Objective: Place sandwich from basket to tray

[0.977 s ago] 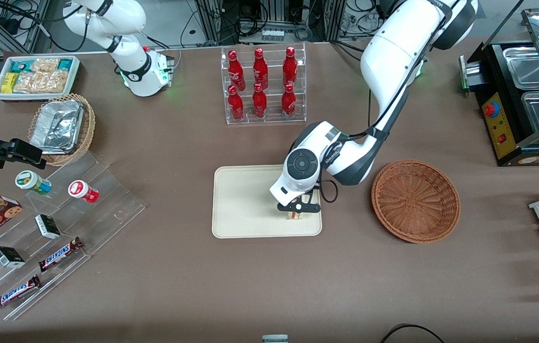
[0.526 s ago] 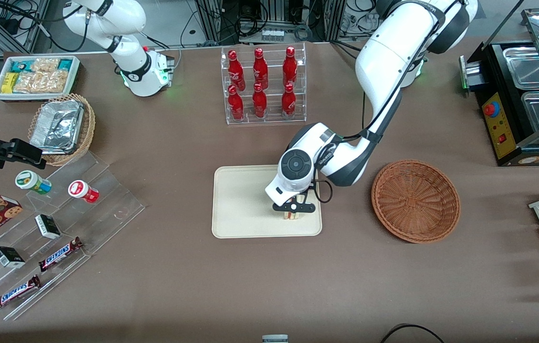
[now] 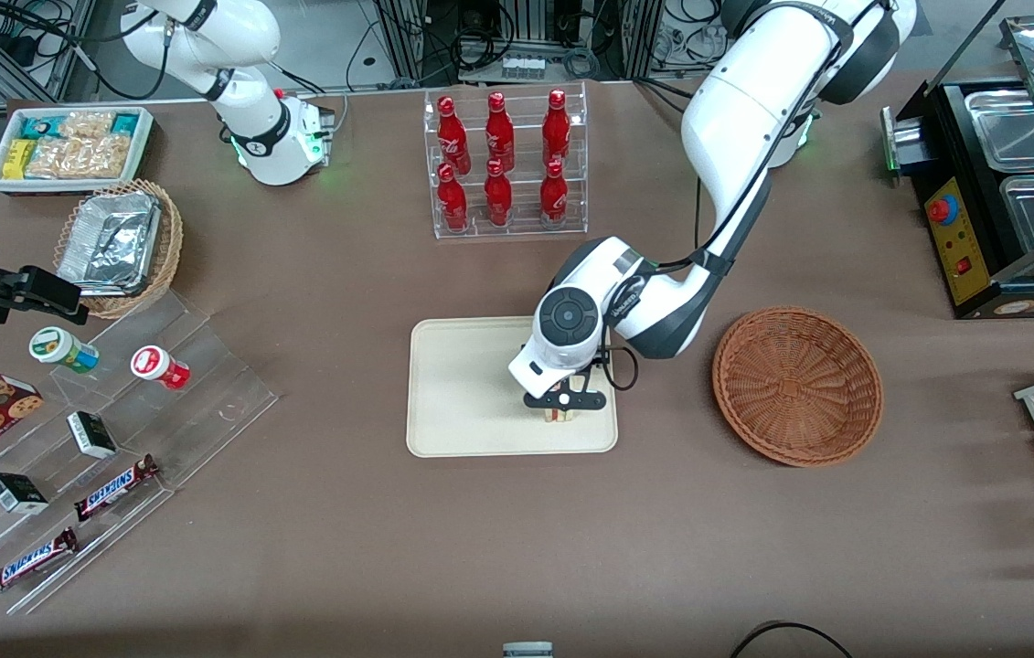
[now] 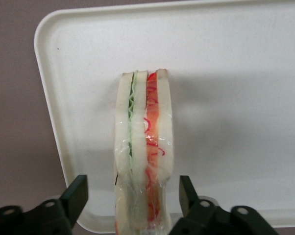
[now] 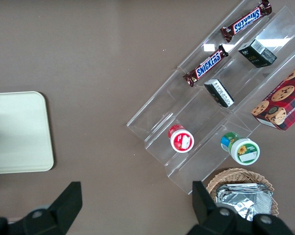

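The sandwich [image 4: 143,147] stands on its edge on the tray [image 3: 462,384], near the end closest to the basket [image 3: 796,385]. The claw [image 3: 562,408] straddles it with both fingers parted and clear of the bread, apparently releasing it.

Tray [image 3: 466,384] sits mid-table [image 3: 517,530], with the basket [image 3: 797,385] beside it toward the working arm's end, the two apart. Sandwich [image 4: 143,147] stands on edge on the tray near the end closest to the basket; gripper [image 3: 562,413] directly over it, fingers [image 4: 77,195] spread on either side, clear of the bread. Bottle rack [image 3: 506,163] farther from the front camera than the tray.
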You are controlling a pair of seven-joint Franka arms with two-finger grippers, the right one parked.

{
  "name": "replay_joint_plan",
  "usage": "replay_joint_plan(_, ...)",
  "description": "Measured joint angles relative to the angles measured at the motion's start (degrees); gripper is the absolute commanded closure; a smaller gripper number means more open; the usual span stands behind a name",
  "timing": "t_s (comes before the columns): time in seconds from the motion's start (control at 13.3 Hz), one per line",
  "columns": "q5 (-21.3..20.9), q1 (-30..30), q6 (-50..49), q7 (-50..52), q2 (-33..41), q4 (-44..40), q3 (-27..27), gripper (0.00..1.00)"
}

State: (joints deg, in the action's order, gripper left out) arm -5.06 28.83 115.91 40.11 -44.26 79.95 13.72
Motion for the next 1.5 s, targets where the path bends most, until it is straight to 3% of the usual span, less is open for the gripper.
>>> replay_joint_plan(0.38, -2.6, -0.4, -2.3, 1.3, 1.3, -1.8, -0.5, 0.00)
replay_joint_plan(0.68, -2.6, -4.3, -4.3, 1.7, 6.3, -2.7, -0.9, 0.00)
replay_joint_plan(1.5, 4.6, -4.8, -11.9, -5.0, 13.2, -4.4, -18.4, 0.00)
